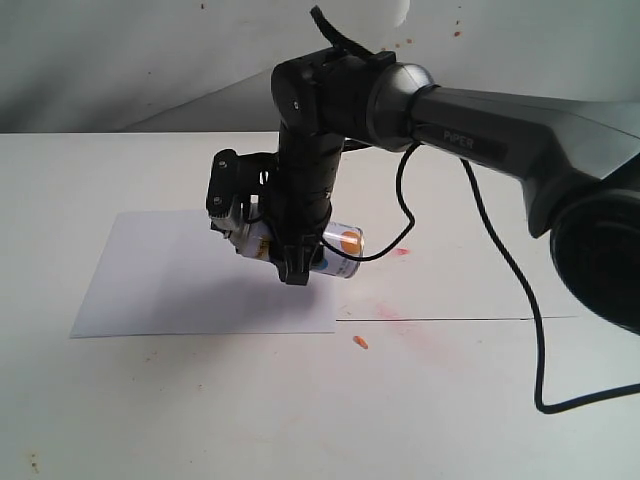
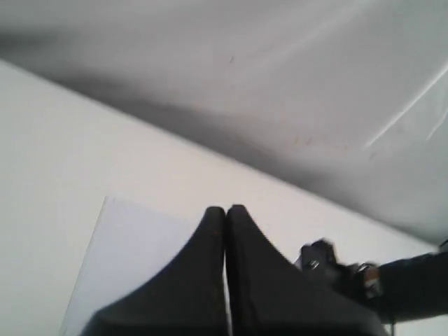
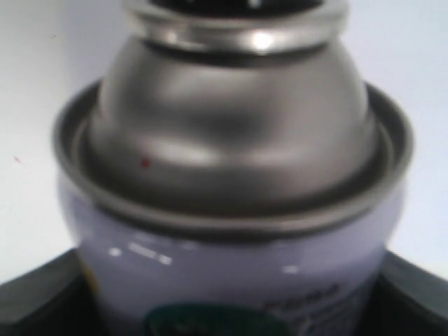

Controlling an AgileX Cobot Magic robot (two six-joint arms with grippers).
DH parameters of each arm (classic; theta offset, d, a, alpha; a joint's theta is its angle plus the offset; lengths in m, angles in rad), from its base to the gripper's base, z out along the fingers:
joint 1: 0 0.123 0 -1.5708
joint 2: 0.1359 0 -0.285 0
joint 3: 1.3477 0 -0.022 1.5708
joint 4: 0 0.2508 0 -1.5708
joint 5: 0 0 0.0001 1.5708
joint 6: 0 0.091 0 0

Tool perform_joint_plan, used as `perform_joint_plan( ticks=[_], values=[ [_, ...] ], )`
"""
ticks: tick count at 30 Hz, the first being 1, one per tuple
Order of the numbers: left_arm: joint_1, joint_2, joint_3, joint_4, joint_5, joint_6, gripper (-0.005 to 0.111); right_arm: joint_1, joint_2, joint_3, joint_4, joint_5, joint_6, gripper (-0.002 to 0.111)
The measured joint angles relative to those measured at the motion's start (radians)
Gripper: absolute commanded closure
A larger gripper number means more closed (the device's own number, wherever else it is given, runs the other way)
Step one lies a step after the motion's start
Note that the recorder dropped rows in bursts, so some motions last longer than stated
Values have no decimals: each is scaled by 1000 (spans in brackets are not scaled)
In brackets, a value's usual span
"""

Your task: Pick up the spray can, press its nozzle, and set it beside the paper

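Over the right-hand edge of the paper (image 1: 170, 280), in the exterior view, the right pincer (image 1: 290, 262) is clamped on the spray can (image 1: 340, 245) and holds it clear of the sheet. The can lies nearly on its side, slightly tilted, with its base and an orange dot toward the right of that view and its metal end toward the left. A soft shadow of arm and can falls on the paper beneath. The right arm (image 1: 480, 130) reaches in from the right, a black cable (image 1: 500, 270) looping down from it onto the tabletop (image 1: 450, 400). Red smears (image 1: 400, 252) and an orange fleck (image 1: 360, 343) mark the tabletop just beside the paper's right edge.

Right wrist view: the can's silver shoulder (image 3: 231, 126) fills the frame, its white body flanked by the dark pincer fingers (image 3: 42, 294) pressed to either side; only a dark sliver of the nozzle (image 3: 224, 4) shows beyond the silver collar, too little to tell whether anything presses on it.

Left wrist view: the left pincer (image 2: 225, 213) has its two black fingers together, tip against tip, with nothing between them; it is held high, off to the side of the paper (image 2: 133, 259), well apart from the can
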Motion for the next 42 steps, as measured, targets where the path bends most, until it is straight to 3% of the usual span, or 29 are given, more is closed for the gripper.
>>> perform_joint_plan(
  ticks=[8,15,42],
  values=[
    [0,573,-268,-130,381,204,107,0,0,0,0,0,42,108],
    [0,815,-356,-279,406,428,107,0,0,0,-20,-20,45,108],
    [0,913,-367,-414,319,652,107,0,74,-6,-121,-29,82,108]
  ],
)
